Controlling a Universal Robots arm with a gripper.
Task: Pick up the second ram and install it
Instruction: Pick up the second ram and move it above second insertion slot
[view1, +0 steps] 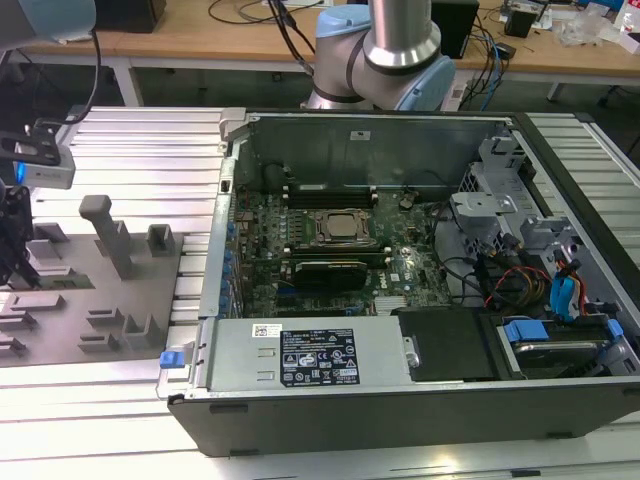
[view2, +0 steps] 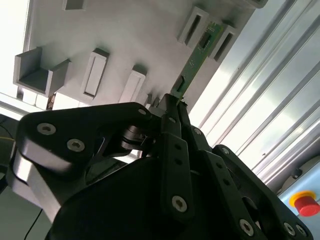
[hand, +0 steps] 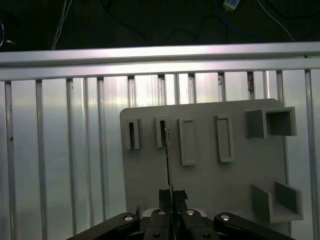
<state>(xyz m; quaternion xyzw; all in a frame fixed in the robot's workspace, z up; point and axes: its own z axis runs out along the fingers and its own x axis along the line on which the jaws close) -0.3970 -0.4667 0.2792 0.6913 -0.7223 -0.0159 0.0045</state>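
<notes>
Pincer (hand: 170, 194) seemingly gripping second ram (hand: 168, 156), over plate (hand: 225, 182)

Above the grey fixture plate (hand: 225, 175), the second ram (hand: 168, 160) shows edge-on in the first wrist view, so its chips cannot be made out. In both wrist views the end farthest from the plate's slots is hidden between the fingers of the gripper (hand: 170, 194), whose body is cut off by the picture's edge. In the exterior view the plate itself is cut off at the exterior view's left.
</notes>
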